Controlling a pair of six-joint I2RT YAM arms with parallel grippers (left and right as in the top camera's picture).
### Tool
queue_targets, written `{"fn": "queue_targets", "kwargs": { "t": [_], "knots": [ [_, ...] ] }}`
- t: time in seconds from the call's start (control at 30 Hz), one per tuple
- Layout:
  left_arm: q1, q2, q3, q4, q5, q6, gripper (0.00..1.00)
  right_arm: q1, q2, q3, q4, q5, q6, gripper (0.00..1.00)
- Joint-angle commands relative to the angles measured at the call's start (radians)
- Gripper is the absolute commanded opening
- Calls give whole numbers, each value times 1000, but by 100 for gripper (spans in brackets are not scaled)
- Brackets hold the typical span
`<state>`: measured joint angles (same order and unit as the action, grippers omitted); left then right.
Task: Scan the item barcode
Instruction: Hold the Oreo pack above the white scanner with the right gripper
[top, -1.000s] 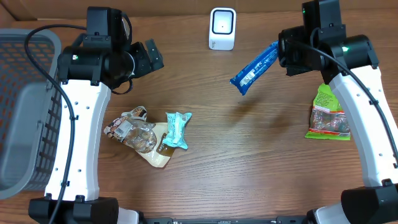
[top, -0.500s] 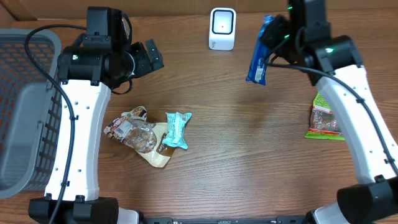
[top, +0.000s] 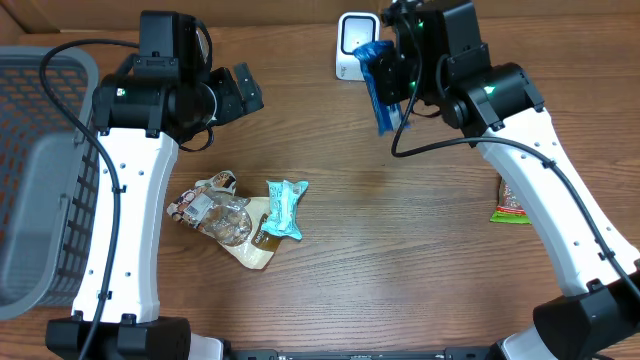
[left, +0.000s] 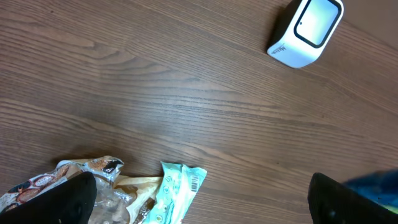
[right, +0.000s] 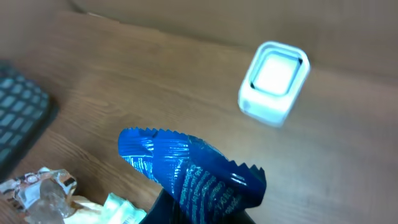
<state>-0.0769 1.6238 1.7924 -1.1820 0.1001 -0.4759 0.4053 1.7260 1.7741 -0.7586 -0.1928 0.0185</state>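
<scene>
Right pincer is pressed together on the lower end of the blue wrapper. The rest of the wrapper sticks up out of my fingers with its zigzag edge on top. From overhead it hangs in the air right at the scanner, overlapping its right edge. From my right wrist, though, the scanner sits further back and off to the upper right of the wrapper, so I'd say I'm close but not lined up.

So I reckon I'm mid "show it to the reader". Next I need to get the barcode side square to that white window and hold it steady. I honestly can't tell which face the barcode is on, so some twisting of the wrist may be needed.

Compared with a second ago, the wrapper was way out to the right of the scanner and lying slanted. Half a second ago it was closer and more upright. My arm now also covers part of the green bag.

Left pincer is spread wide and hasn't budged, just hanging above the table near the snack bags.
</scene>
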Motion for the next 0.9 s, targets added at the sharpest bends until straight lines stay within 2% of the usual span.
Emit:
{"fn": "queue_targets", "kwargs": {
  "t": [0.0,0.13,0.27,0.33,0.57,0.87],
  "knots": [
    [-2,9,3,4,-6,-3,100,-14,16,18,87,-175,-122,4],
    [-2,9,3,4,-6,-3,100,-59,89,18,301,-415,-119,4],
    [-3,9,3,4,-6,-3,100,-94,188,18,627,-569,-42,4],
    [-3,9,3,4,-6,-3,100,-101,245,18,793,-572,29,4],
    [-2,9,3,4,-6,-3,100,-121,420,18,1253,-568,39,4],
    [-2,9,3,4,-6,-3,100,-162,558,19,1530,-541,89,4]
  ]
}}
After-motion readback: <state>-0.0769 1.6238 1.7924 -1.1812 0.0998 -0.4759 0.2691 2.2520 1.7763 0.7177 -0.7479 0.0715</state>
